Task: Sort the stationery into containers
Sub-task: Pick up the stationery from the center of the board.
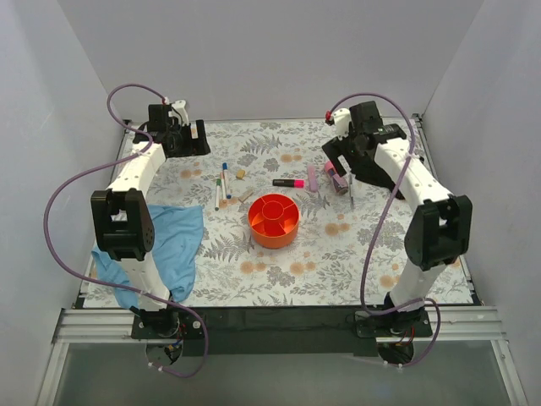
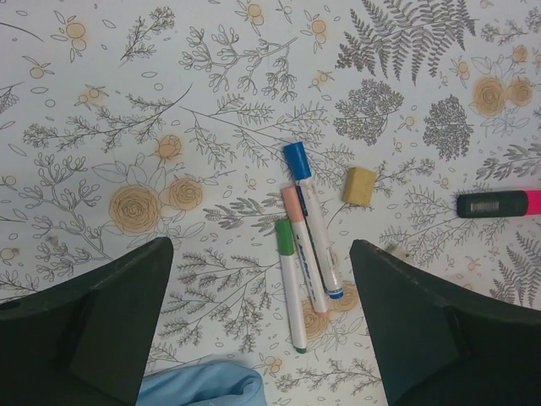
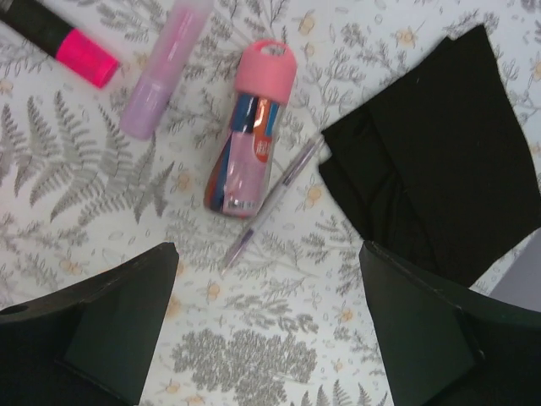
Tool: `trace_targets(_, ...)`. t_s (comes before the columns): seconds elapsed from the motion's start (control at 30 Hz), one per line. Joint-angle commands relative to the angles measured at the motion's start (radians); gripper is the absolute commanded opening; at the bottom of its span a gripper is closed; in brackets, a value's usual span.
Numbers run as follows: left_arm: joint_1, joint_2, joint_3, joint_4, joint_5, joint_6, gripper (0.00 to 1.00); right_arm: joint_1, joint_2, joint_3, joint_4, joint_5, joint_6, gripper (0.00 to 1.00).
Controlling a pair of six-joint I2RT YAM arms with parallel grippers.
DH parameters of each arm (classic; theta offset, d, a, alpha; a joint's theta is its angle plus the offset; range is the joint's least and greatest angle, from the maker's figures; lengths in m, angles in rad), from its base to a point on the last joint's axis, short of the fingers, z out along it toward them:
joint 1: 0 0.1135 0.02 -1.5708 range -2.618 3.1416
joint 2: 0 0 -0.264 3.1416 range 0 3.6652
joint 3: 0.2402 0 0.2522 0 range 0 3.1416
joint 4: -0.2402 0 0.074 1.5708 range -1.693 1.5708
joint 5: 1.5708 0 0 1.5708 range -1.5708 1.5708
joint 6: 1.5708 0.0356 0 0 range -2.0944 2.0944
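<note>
The round orange organizer (image 1: 273,220) stands mid-table. Three white pens (image 1: 221,184) lie left of it; in the left wrist view they are blue-capped (image 2: 313,220), peach-capped (image 2: 304,254) and green-capped (image 2: 292,283). A tan block (image 2: 358,185) and the pink-and-black highlighter (image 2: 499,204) lie nearby. My left gripper (image 2: 262,338) hovers open and empty above the pens. My right gripper (image 3: 266,338) is open and empty above a pink-capped bottle (image 3: 249,131), a thin clear pen (image 3: 270,203), a pale pink tube (image 3: 165,68) and the highlighter's pink end (image 3: 59,38).
A blue cloth (image 1: 165,245) lies at the left front, its edge showing in the left wrist view (image 2: 199,385). A black shape (image 3: 431,178) fills the right of the right wrist view. White walls close in the floral-patterned table (image 1: 338,262).
</note>
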Motion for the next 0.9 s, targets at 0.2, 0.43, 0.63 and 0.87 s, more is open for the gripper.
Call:
trace_targets(0.2, -0.003, -0.056, -0.054, -0.019, -0.03, 0.044, 0.88, 0.007, 0.404, 0.504, -0.091, -0.012, 0.014, 0.91)
trace_targets(0.43, -0.003, -0.053, -0.058, -0.013, -0.076, 0.055, 0.88, 0.008, 0.446, 0.467, -0.119, -0.102, 0.099, 0.89)
trace_targets(0.63, -0.003, -0.042, -0.06, -0.013, -0.069, 0.053, 0.88, 0.019, 0.494, 0.481, -0.122, -0.102, 0.128, 0.86)
trace_targets(0.87, -0.003, -0.056, -0.089, -0.014, -0.073, 0.053, 0.88, 0.019, 0.521, 0.426, -0.114, -0.056, 0.191, 0.8)
